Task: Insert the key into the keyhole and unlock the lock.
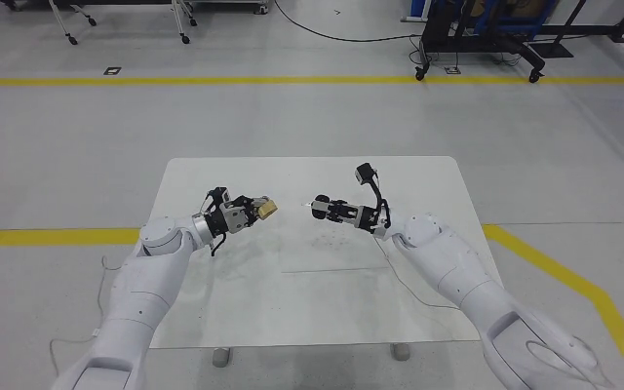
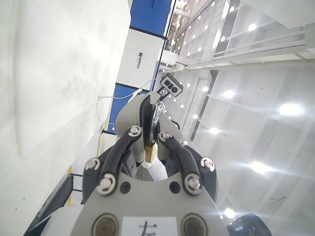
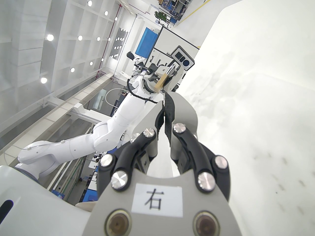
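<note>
Lock [image 1: 265, 207]: held in the air over the table [image 1: 409, 292], about 10 o'clock from the table's centre in the top view. The left gripper [image 1: 253, 210] has its jaws closed on it. In the left wrist view the brass body [image 2: 149, 152] and the bright steel shackle [image 2: 157, 114] both sit between the fingers. I cannot tell which way the keyhole faces.

Key [image 1: 310, 205]: at 3 o'clock of the lock, near it but apart. It shows as a small pale tip sticking out of the right gripper [image 1: 320, 208] and pointing at 9 o'clock toward the lock. That gripper's jaws are pressed together, and I judge the key is pinched between the black ribbed pads [image 3: 169, 114].

Handling (judgement):
- Lock: a small blocky brass body, dense for its bulk and rigid. Its smooth flat faces may slip, so clamp across them and leave the keyhole end clear. That hold also resists the turning load.
- Key: thin, flat, stiff and light. It pivots easily in a pinch, so hold it by the head with the blade fully exposed.
- Metal on metal gives no forgiveness, so a tilted blade will jam at the mouth.

Table: white and matte, with faint scuffs.
</note>
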Controlling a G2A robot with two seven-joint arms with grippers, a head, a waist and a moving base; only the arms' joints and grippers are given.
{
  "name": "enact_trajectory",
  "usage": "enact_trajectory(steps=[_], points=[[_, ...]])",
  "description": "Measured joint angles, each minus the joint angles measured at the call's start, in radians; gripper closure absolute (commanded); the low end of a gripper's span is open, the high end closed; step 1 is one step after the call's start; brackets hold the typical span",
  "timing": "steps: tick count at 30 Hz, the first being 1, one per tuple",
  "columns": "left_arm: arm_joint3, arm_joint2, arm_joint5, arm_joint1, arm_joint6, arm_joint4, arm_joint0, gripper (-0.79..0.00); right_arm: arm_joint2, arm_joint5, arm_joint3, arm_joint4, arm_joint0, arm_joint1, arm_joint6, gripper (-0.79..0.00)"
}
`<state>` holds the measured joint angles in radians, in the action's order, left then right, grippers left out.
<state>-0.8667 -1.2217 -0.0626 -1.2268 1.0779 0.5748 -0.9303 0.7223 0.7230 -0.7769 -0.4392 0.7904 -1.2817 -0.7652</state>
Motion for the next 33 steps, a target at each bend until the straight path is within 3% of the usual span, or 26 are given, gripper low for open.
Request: enact_trajectory(steps=[7, 8, 9, 15, 21, 24, 27, 33], points=[[0.0, 0.0, 0.0, 0.0, 0.0, 0.0, 0.0, 0.0, 0.0, 0.0, 0.0, 0.0, 0.0, 0.0, 0.0, 0.0], [0.0, 0.0, 0.0, 0.0, 0.0, 0.0, 0.0, -0.219, 0.0, 0.0, 0.0, 0.0, 0.0, 0.0, 0.0, 0.0], [0.0, 0.0, 0.0, 0.0, 0.0, 0.0, 0.0, 0.0, 0.0, 0.0, 0.0, 0.0, 0.0, 0.0, 0.0, 0.0], [-0.04, 0.034, -0.042, -0.007, -0.068, -0.038, -0.022, 0.0, 0.002, -0.013, -0.009, 0.015, 0.005, 0.001, 0.015, 0.0], [-0.085, 0.053, -0.064, -0.038, -0.213, 0.122, -0.043, 0.0, 0.03, -0.062, -0.073, 0.074, 0.042, 0.008, 0.11, 0.0], [-0.1, 0.074, 0.003, -0.05, -0.286, 0.13, -0.056, 0.0, 0.038, -0.077, -0.112, 0.054, 0.065, 0.004, 0.128, 0.0], [-0.129, 0.087, 0.129, -0.057, -0.352, 0.082, -0.081, 0.0, 0.03, -0.087, -0.124, 0.059, 0.073, -0.006, 0.15, 0.0], [-0.165, 0.065, 0.302, -0.054, -0.441, 0.004, -0.11, 0.0, 0.027, -0.043, -0.107, 0.04, 0.083, -0.03, 0.218, 0.0]])
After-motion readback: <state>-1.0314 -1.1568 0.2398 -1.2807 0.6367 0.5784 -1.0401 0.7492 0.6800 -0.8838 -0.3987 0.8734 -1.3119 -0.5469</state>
